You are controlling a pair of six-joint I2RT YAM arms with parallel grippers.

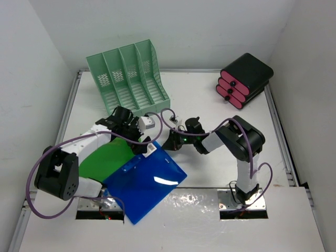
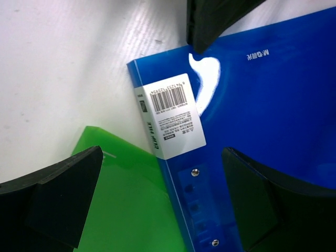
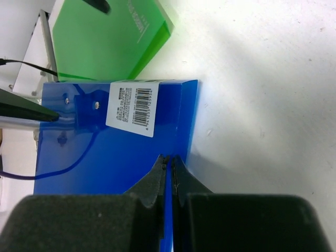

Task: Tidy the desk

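A blue clip file (image 1: pixel 147 181) lies on the white desk (image 1: pixel 210 100), overlapping a green folder (image 1: pixel 105 157) to its left. My right gripper (image 1: pixel 170 143) is shut on the blue file's far right edge; in the right wrist view its fingers (image 3: pixel 170 160) pinch the thin cover (image 3: pixel 115 152), with the barcode label (image 3: pixel 134 107) just beyond. My left gripper (image 1: pixel 137 140) hovers open over the file's far corner. In the left wrist view its fingers (image 2: pixel 161 155) straddle the blue spine (image 2: pixel 262 105) and the green folder (image 2: pixel 131 199), holding nothing.
A mint-green slotted file rack (image 1: pixel 128 79) stands at the back left, close behind the left gripper. A black-and-pink drawer box (image 1: pixel 245 79) sits at the back right corner. The blue file's near corner overhangs the desk's front edge between the arm bases.
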